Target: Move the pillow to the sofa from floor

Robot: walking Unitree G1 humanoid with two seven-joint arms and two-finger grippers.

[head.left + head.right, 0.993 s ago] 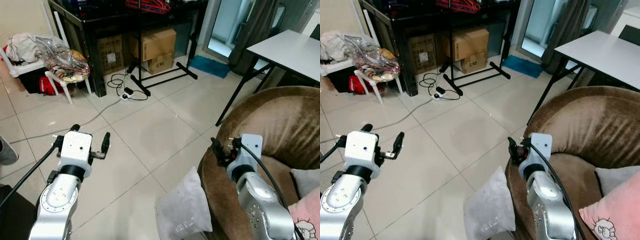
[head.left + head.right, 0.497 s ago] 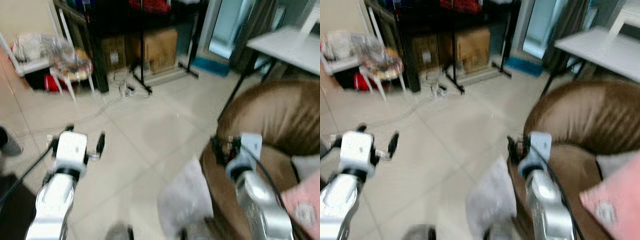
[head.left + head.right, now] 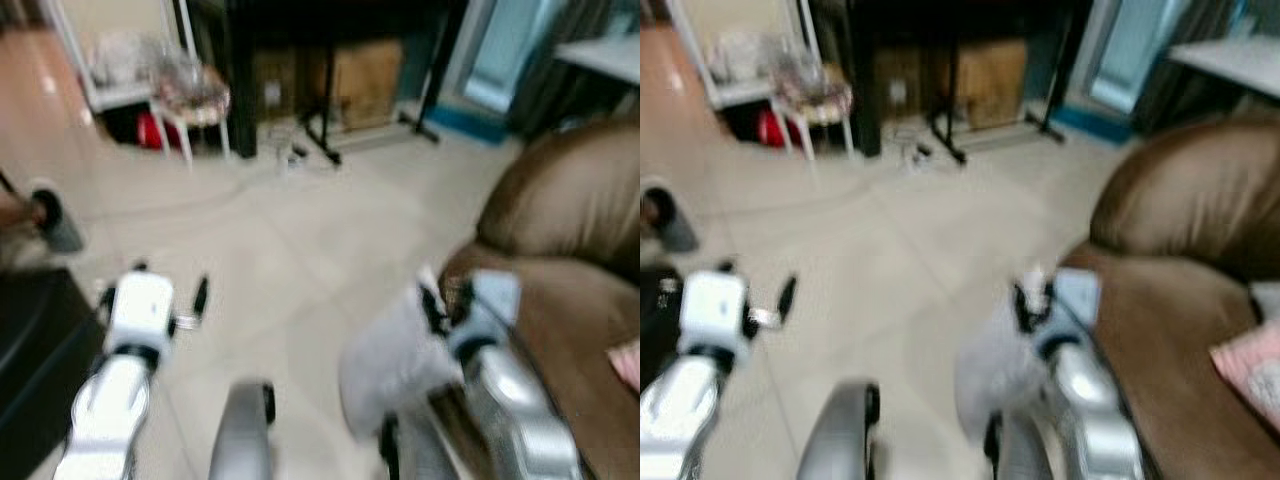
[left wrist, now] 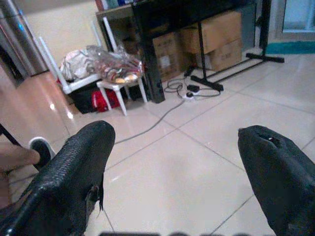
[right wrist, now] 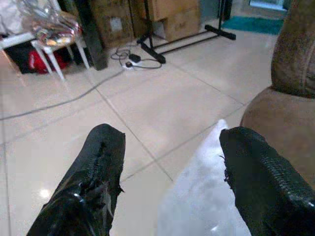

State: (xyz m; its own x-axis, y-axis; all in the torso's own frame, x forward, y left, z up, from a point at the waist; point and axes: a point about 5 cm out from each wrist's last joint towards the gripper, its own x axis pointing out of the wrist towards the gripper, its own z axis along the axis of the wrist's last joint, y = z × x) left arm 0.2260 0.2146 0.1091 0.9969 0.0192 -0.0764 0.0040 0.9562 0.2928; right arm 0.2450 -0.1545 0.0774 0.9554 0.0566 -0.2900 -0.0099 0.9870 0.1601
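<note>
1. Left eye view, blurred: grey pillow stands on the floor against the brown sofa.
2. Left wrist view: left gripper jaws gape wide, holding nothing.
3. Right wrist view: right gripper jaws spread wide, empty, above the pillow.

Both head views are smeared with motion blur. The grey pillow shows as a soft pale patch beside the brown sofa, its upper right edge hidden behind the right gripper. At 5 o'clock the sofa runs off the frame. Boxes under the dark table are perhaps cardboard.
</note>
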